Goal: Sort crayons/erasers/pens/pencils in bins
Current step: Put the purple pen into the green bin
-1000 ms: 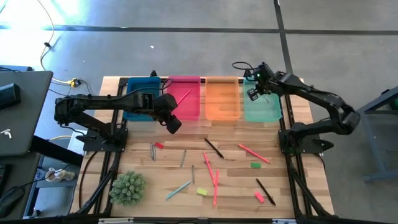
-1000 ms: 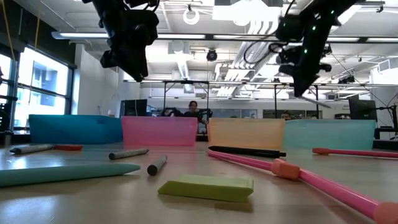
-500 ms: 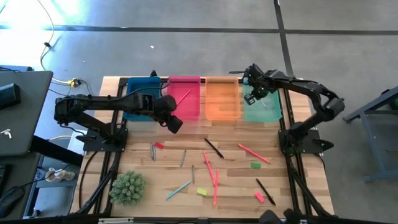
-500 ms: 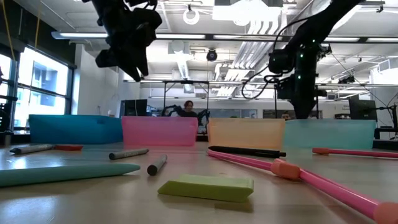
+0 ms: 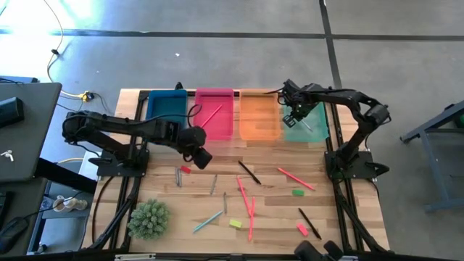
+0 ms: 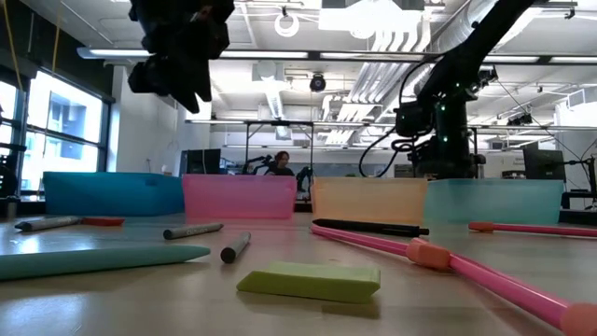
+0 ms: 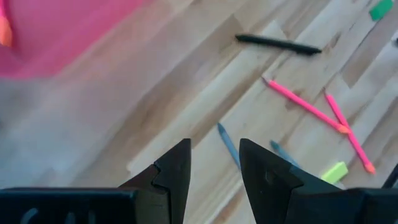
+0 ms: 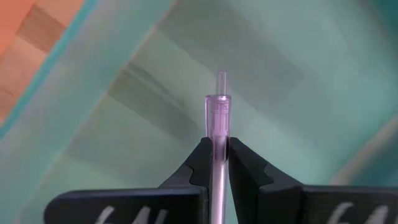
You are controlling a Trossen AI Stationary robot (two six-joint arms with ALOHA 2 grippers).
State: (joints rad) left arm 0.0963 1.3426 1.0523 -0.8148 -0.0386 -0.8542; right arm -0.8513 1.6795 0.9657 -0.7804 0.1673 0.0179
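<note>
Right wrist view: right gripper (image 8: pixel 216 163) clamped on clear plastic pen (image 8: pixel 217 118), poised over far-right teal-green translucent bin (image 8: pixel 273 74), likely for release. Left gripper (image 7: pixel 212 165) parted, empty, above scattered sticks.

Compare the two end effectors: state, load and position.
The left end effector is open and empty; the right end effector is shut on a clear pen. The left hangs over bare table in front of the pink bin; the right is over the teal-green bin. Both are dark and two-fingered.
</note>
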